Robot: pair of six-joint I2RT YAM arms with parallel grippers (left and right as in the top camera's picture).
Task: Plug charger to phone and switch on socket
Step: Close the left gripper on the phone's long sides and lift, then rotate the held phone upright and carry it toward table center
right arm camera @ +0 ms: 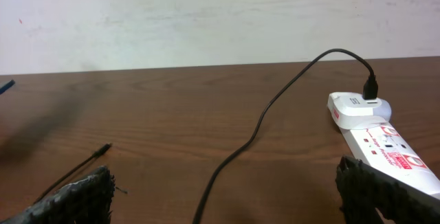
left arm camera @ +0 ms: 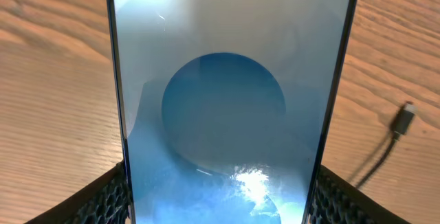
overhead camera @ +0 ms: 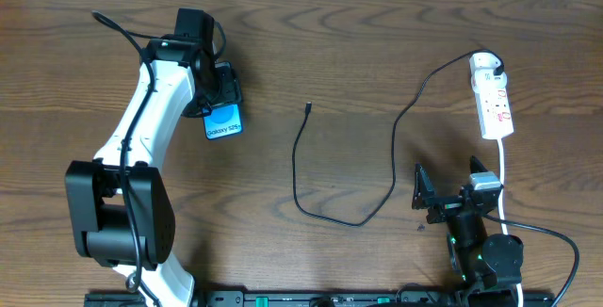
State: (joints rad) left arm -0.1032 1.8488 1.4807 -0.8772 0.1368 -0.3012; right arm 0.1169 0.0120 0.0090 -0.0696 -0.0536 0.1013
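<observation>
The phone (overhead camera: 224, 121), its blue screen facing up, is held at the upper left of the table, and my left gripper (overhead camera: 223, 98) is shut on its long edges. In the left wrist view the phone (left arm camera: 227, 107) fills the frame, with a mesh finger (left arm camera: 110, 200) pressed on each side. The charger (overhead camera: 325, 215) runs as a thin black cable from the socket (overhead camera: 495, 107) in a loop across the table; its free plug tip (overhead camera: 308, 108) lies bare to the right of the phone. My right gripper (overhead camera: 450, 188) stands open below the socket, holding nothing.
The socket's white cord (overhead camera: 505, 180) runs down past my right gripper toward the front edge. In the right wrist view the charger cable (right arm camera: 265, 117) crosses between the open fingers, the socket (right arm camera: 381, 138) lies at right, and a pale wall stands behind the table's far edge.
</observation>
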